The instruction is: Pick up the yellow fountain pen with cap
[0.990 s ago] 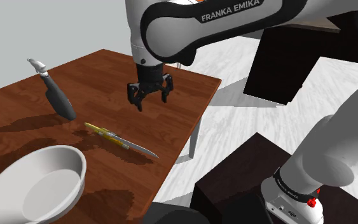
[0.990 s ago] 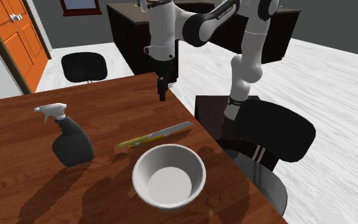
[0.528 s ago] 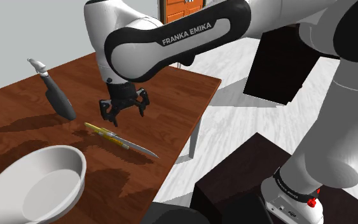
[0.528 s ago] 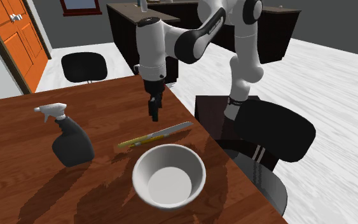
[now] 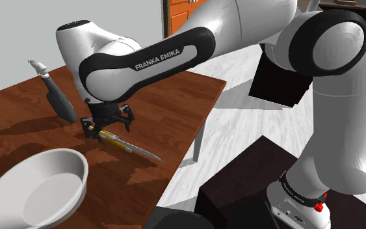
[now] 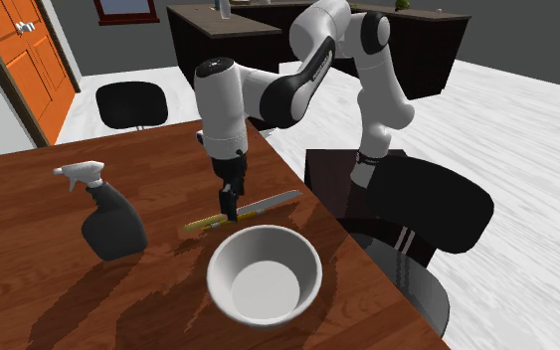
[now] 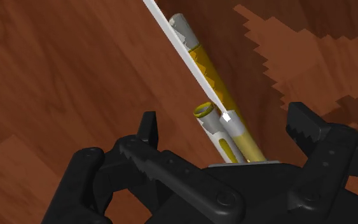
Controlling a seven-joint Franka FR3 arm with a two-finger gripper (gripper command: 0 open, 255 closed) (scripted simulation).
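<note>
The brown table carries everything, and the arm bends low over it. A white bowl sits near the table's edge, a dark bottle near it. The gripper stands wide astride the yellow pen, which lies flat on the table, untouched by either finger.

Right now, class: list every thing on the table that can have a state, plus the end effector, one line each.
Yellow pen: lying flat on the table, not gripped.
End effector: open, low over the pen, one finger on each side of it, neither touching.
Spray bottle: standing upright, nozzle on top.
White bowl: right way up, empty.
</note>
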